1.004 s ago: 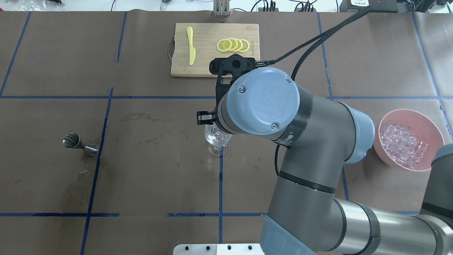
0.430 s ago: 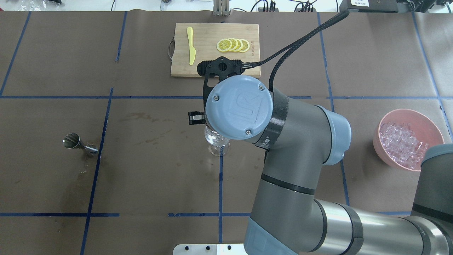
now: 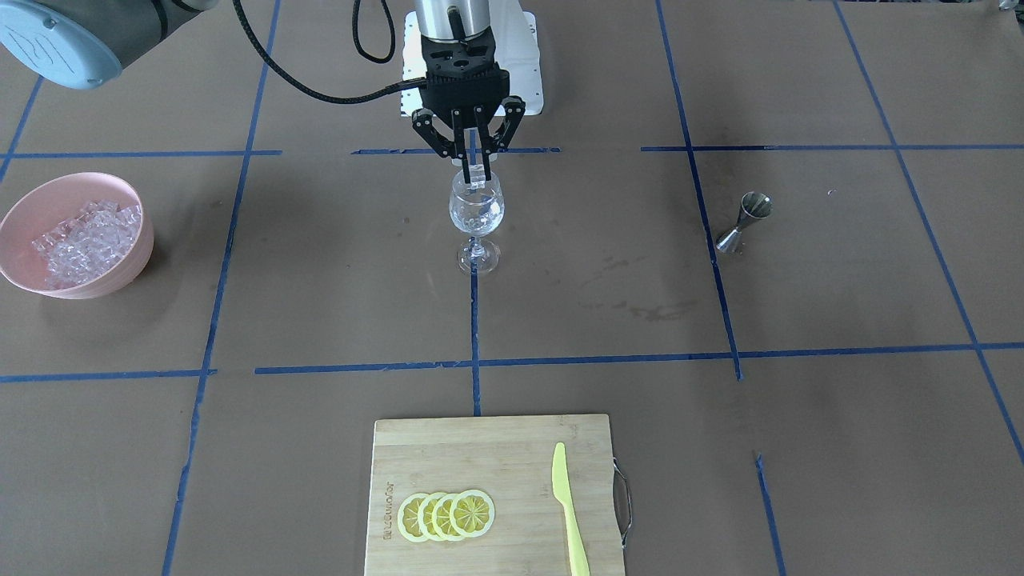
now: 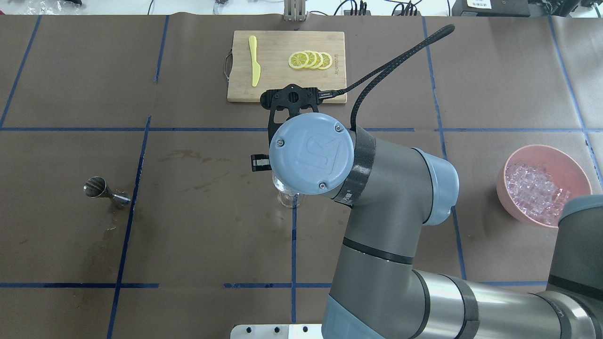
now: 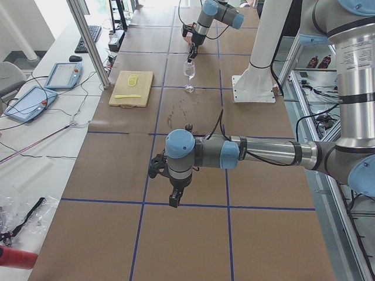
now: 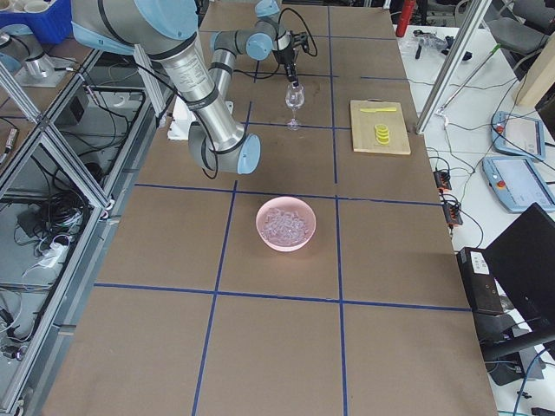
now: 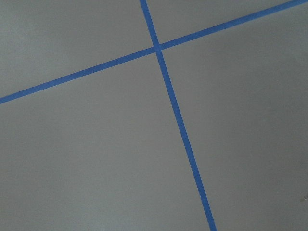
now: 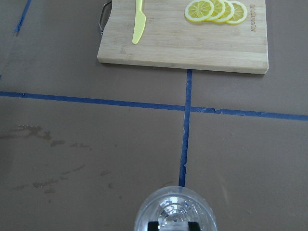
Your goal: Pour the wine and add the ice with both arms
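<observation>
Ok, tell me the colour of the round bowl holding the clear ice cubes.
Pale pink; the round bowl shows best in the exterior front-facing view.

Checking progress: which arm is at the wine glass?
The right arm: its fingers hold an ice cube just above the wine glass. The left arm is far off.

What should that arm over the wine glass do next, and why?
Probably open its fingers: the right gripper hangs right over the wine glass, pinching an ice cube, so letting go should drop it in.
</observation>
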Motion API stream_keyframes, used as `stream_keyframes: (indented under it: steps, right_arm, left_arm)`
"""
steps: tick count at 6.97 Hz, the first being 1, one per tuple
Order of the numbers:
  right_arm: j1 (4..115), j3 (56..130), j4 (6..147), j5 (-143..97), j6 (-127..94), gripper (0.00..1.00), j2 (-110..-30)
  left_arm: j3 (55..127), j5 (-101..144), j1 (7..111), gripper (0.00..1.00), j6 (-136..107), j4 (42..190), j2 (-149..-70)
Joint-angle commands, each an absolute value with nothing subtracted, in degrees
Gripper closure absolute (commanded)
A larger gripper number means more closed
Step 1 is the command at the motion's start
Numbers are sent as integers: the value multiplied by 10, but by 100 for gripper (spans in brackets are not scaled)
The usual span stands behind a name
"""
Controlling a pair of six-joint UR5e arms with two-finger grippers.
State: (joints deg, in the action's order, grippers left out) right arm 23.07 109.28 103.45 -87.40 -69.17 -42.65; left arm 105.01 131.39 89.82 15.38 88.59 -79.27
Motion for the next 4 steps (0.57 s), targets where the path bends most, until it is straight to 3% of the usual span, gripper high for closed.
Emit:
stream_keyframes:
  steps: [1, 4]
  right_arm:
    - [230, 1092, 1035, -877, -692, 0, -426]
    - [239, 1098, 1035, -883, -685, 0, -427]
  left_arm:
    - [1051, 1313, 898, 0, 154, 886, -793]
    - [1052, 1313, 898, 0, 154, 887, -793]
